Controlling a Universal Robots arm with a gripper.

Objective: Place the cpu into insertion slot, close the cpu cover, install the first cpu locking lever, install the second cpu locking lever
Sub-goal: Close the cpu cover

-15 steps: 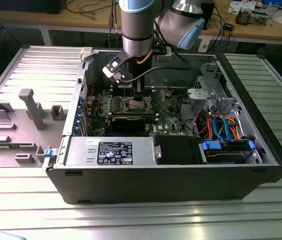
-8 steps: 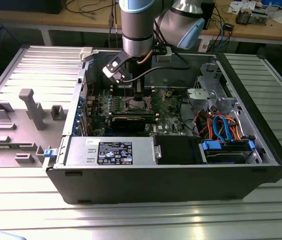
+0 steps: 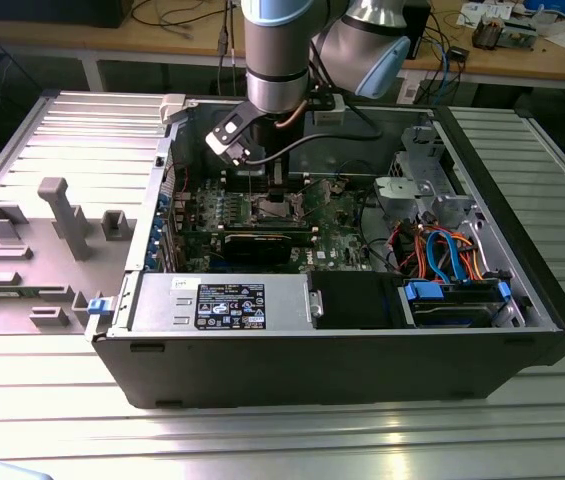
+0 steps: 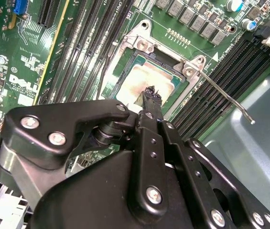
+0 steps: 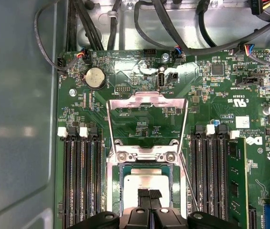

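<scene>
Cpu, a small flat square chip with a dull silver-grey metal top point(image 5: 137, 183), lay seated inside the insertion slot point(image 5: 121, 191), the square silver-rimmed socket on the green circuit board point(image 5: 221, 109), so the placing step appeared done. Thin silvery square cpu cover point(image 5: 146, 101) with its open window stood swung up off the slot on its hinge, not closed. One thin wire locking lever point(image 4: 225, 98) stuck out free beside the slot, unlatched; the other could not be made out. Cover and both levers were judged outstanding. Grey-and-blue robot arm point(image 3: 277, 50) reached straight down into the open black computer case point(image 3: 312, 360). Black gripper point(image 5: 149, 193) hung directly over the slot, fingers pressed together on nothing, tips at or just above the cpu; contact could not be confirmed.
</scene>
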